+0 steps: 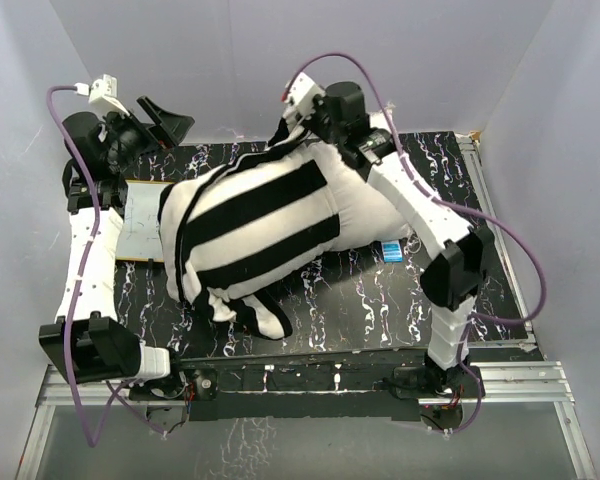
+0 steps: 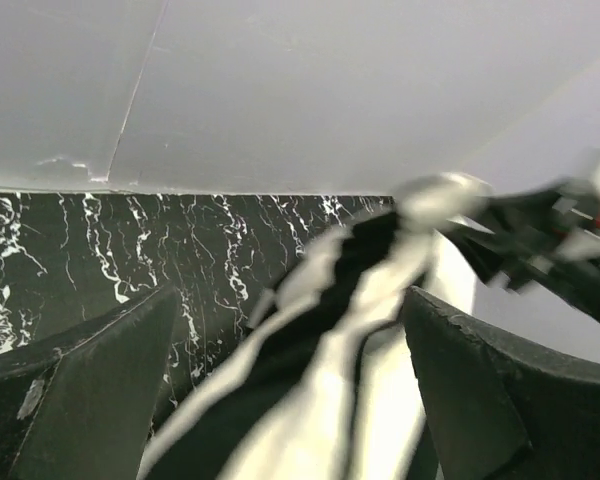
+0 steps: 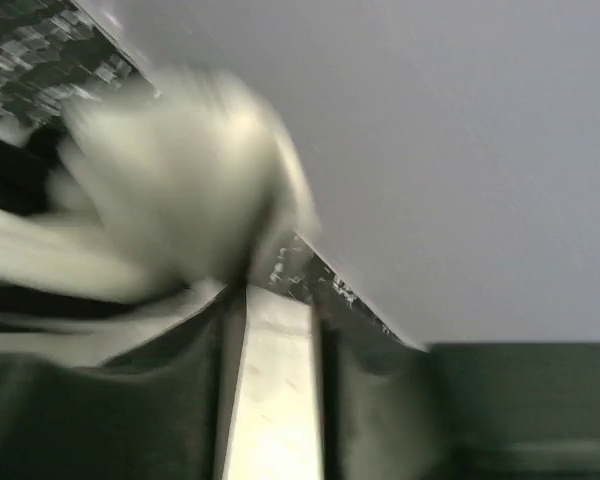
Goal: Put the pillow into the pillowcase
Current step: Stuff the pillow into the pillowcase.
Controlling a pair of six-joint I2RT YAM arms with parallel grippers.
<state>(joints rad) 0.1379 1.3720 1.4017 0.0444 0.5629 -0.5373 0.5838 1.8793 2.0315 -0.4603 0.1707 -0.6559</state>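
The black-and-white striped pillowcase (image 1: pixel 250 225) lies bunched over the white pillow (image 1: pixel 380 212), whose bare right end sticks out. My left gripper (image 1: pixel 165 118) hangs open at the far left, apart from the cloth. In its wrist view the wide-spread fingers (image 2: pixel 90 390) frame the blurred pillowcase (image 2: pixel 310 330) ahead of my left gripper (image 2: pixel 290 380). My right gripper (image 1: pixel 292 118) is at the pillowcase's raised far edge. In the right wrist view my right gripper (image 3: pixel 272 300) shows a narrow gap with pale cloth in it. Whether it still pinches the cloth I cannot tell.
A small whiteboard (image 1: pixel 140 225) lies under the pillow's left side. A small blue object (image 1: pixel 388 250) sits on the black marbled table (image 1: pixel 380 300) near the right arm. Pale walls close in at the back and both sides.
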